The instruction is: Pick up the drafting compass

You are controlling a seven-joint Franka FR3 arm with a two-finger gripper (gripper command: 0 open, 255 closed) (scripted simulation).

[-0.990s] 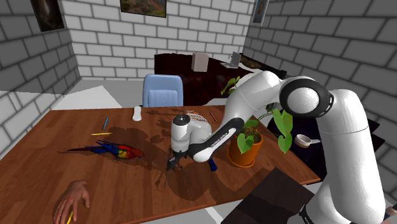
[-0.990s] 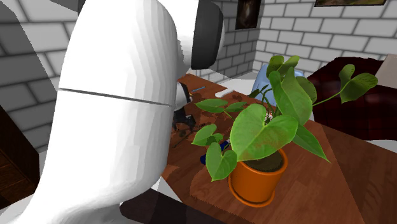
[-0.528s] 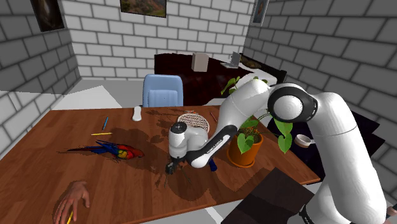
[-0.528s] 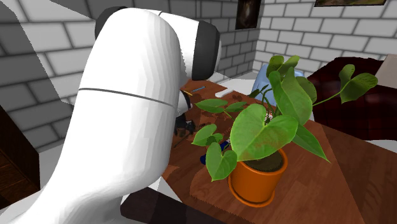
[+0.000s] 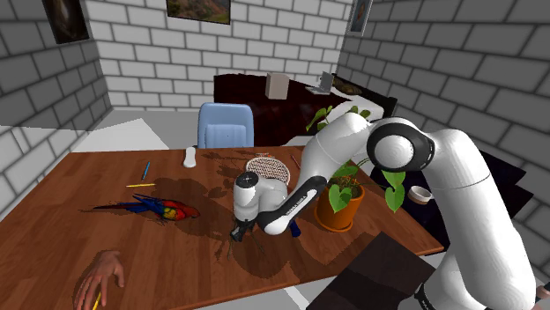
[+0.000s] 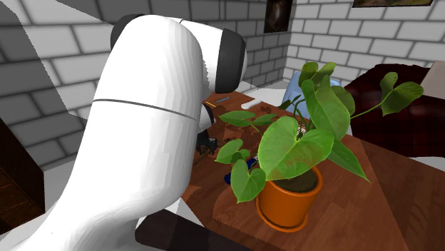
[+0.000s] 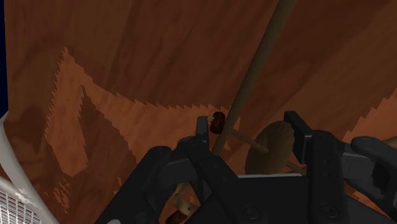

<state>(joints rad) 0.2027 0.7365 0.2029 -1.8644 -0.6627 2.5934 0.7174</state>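
Table (image 5: 106,176) carries the drafting compass (image 7: 254,63), lying under the lowered arm (image 5: 353,145). Gripper (image 7: 251,130) fingers stand apart, straddling it. Risk: the thin leg sits off-centre, so closing could pivot it out of the grasp.

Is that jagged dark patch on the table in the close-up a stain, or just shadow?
Wrist view: shadow on the table, its edge drawn in jagged steps, not a stain. Shoulder view: a dark shadow lies beneath the gripper. Second exterior view: the plant is unevenly lit, without glare.
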